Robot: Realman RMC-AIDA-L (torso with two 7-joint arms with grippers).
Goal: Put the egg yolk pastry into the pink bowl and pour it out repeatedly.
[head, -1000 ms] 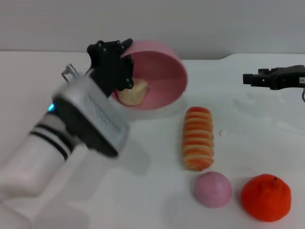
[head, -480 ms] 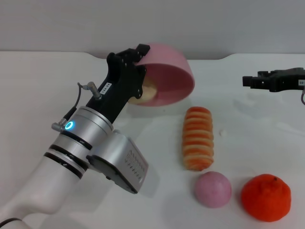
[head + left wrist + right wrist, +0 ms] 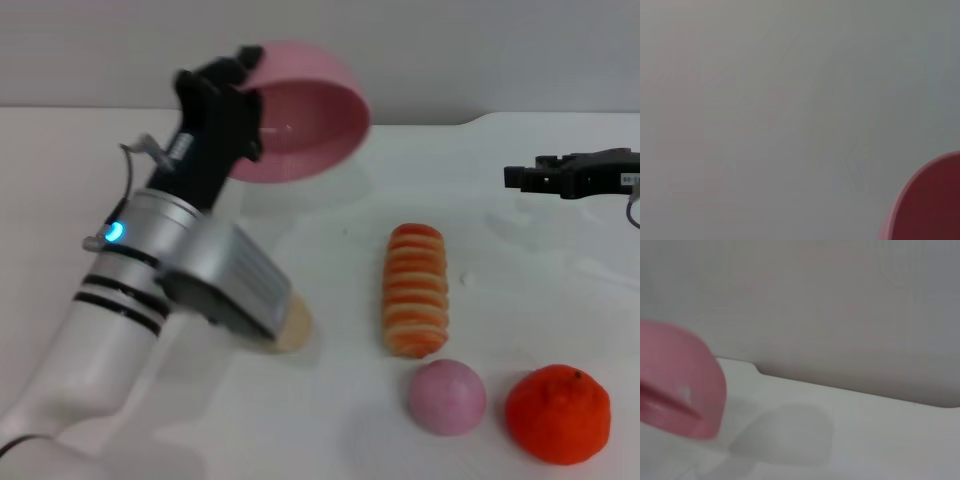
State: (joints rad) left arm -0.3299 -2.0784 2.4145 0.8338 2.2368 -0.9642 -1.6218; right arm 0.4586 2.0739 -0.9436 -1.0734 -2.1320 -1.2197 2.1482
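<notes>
Beside the striped roll [image 3: 415, 290], egg yolk pastry [image 3: 293, 326] sits on the bench [image 3: 520, 290], soft, light, best pinched gently round its middle; left end effector [image 3: 232, 75] grips the raised, tilted pink bowl [image 3: 300, 120] rim; right end effector [image 3: 525, 177] idle, grip unclear.

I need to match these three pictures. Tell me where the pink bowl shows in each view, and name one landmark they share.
Head view: pink bowl upper left of centre, lifted and tipped, held by the left gripper.
Left wrist view: only its rim, lower right corner.
Right wrist view: at the left edge, above the table.
Shared landmark: the grey wall behind.
</notes>
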